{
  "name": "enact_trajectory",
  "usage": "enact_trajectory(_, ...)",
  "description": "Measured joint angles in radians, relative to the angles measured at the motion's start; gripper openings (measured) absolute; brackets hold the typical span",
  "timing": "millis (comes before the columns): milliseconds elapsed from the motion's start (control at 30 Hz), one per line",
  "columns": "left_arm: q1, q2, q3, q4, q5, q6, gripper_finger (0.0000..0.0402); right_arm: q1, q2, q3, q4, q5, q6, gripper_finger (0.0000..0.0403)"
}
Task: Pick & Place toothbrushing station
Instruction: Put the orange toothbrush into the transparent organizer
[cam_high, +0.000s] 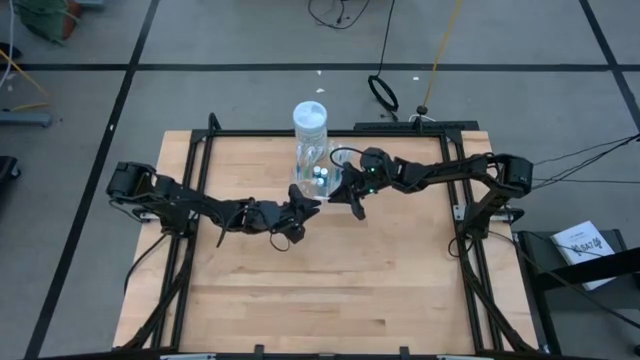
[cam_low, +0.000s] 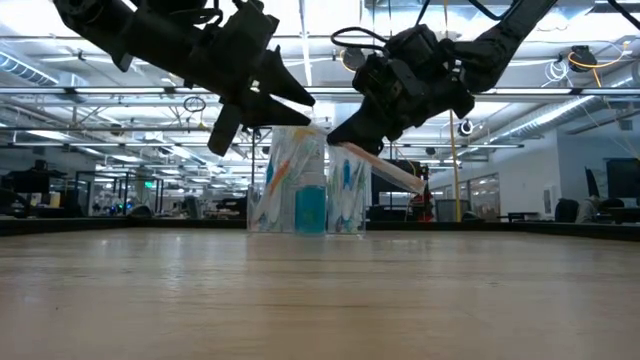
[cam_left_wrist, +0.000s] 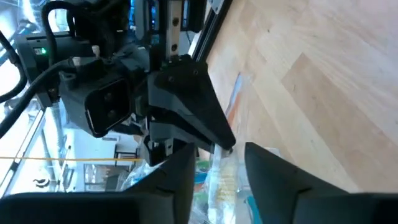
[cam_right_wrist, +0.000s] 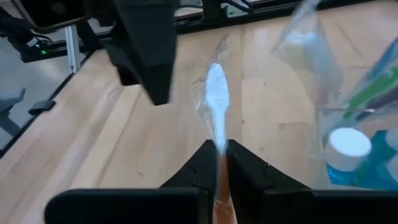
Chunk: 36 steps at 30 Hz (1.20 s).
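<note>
near the table's far edge stands the toothbrushing station, beside a white-lidded jar. your right gripper is clenched on a wrapped toothbrush just beside it. your left gripper hangs released nearby. next, you likely guide the brush into a compartment.

- The toothbrushing station stands near the table's far edge, beside a white-lidded jar.
- The left hand sits just in front of it.
- The right hand reaches in from its right side.
</note>
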Motion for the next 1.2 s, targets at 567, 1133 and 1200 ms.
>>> enact_trajectory(567, -0.062, 0.000, 0.000, 0.223, -0.005, -0.105, 0.0207, 0.017, -0.203, -0.012, -0.010, 0.079, -0.137, 0.0015)
enact_trajectory(1133, -0.064, 0.000, 0.000, 0.224, -0.031, -0.100, 0.0207, 0.072, 0.144, -0.222, 1.169, 0.453, -0.154, 0.0014)
enact_trajectory(1200, -0.064, 0.000, 0.000, 0.223, -0.031, -0.100, 0.0207, 0.064, 0.185, -0.190, 1.161, 0.490, -0.145, 0.0014)
